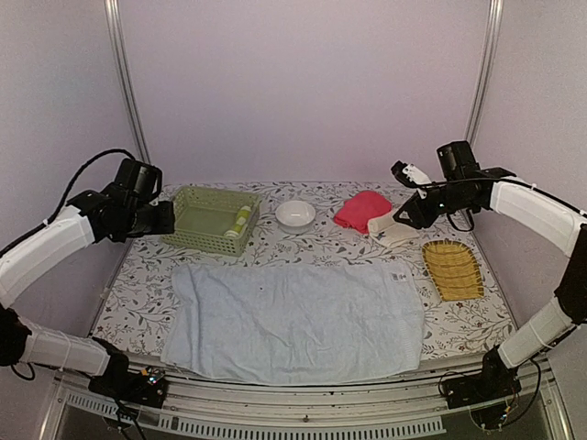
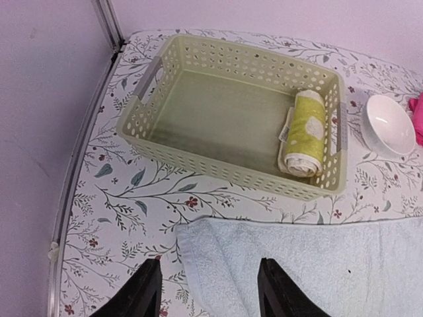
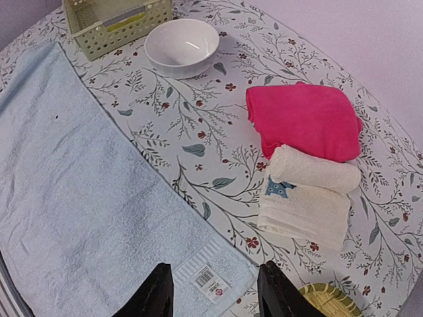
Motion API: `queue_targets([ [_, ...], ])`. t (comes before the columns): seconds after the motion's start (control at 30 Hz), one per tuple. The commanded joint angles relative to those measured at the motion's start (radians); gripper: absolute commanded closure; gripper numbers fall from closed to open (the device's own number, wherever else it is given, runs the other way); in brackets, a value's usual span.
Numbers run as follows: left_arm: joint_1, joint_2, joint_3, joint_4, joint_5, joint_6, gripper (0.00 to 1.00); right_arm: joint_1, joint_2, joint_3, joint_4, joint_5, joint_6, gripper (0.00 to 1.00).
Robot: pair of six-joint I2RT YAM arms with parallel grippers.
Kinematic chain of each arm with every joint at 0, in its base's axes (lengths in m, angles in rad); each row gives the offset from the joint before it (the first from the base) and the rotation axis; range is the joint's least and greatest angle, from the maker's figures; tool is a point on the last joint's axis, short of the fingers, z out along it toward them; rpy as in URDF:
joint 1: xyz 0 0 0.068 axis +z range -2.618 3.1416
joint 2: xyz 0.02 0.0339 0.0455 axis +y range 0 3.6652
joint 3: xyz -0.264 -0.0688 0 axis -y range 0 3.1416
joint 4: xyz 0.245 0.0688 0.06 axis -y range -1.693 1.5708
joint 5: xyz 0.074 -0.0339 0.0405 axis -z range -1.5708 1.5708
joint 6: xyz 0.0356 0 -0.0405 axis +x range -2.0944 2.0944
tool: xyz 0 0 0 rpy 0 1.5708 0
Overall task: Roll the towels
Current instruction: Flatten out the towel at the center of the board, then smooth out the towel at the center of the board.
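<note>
**Near edge.** The pale blue towel [image 1: 293, 316] lies flat and unrolled along the near edge of the table [image 1: 138, 293], covering most of its width. A barcode label shows at its far right corner.

**Left edge.** The left gripper [image 2: 208, 290] hangs above the blue towel's far left corner. Its jaws stand well apart with nothing between them.

**Right edge.** A yellow slatted tray [image 1: 452, 269] sits just beyond the blue towel's right end and carries nothing. The right gripper [image 3: 215, 294] hangs in the air over the far right part of the table. Its jaws are parted and it holds nothing.

**Far side.**
- The green basket [image 2: 244, 63] stands towards the far left corner.
- The yellow-green towel [image 2: 305, 132] lies rolled against the basket's right wall.
- A white bowl [image 1: 295, 214] stands just right of the basket.
- The cream towel [image 3: 307, 195] lies towards the far right. It is rolled at its far end, with a flat portion left over.
- The pink towel [image 3: 304, 119] touches the cream towel on its far side and is folded, not rolled.

**Assessment.** One towel appears done and one part-rolled, leaving two to do. Both arms are free, which suggests a pause between grasps. The next move calls for pinching a loose cloth edge squarely. The likely choice is the blue towel's far corners. For the blue towel, both arms would need to work along one edge so the roll keeps even.
</note>
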Motion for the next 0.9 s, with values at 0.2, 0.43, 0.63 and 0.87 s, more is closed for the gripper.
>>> queue_targets([
  [0.2, -0.002, -0.016, -0.124, -0.183, 0.451, -0.050, 0.78, 0.037, -0.032, -0.210, -0.115, 0.019, -0.100, 0.62],
  [0.43, 0.003, 0.146, -0.147, -0.210, 0.414, -0.066, 1.00, 0.041, 0.085, -0.255, -0.076, -0.012, -0.108, 0.70],
  [0.63, 0.014, 0.282, -0.109, -0.164, 0.363, -0.053, 1.00, 0.044, 0.204, -0.239, -0.034, 0.011, -0.131, 0.71],
  [0.87, 0.089, 0.474, -0.029, -0.121, 0.345, 0.003, 1.00, 0.043, 0.348, -0.156, -0.025, 0.042, -0.137, 0.71],
])
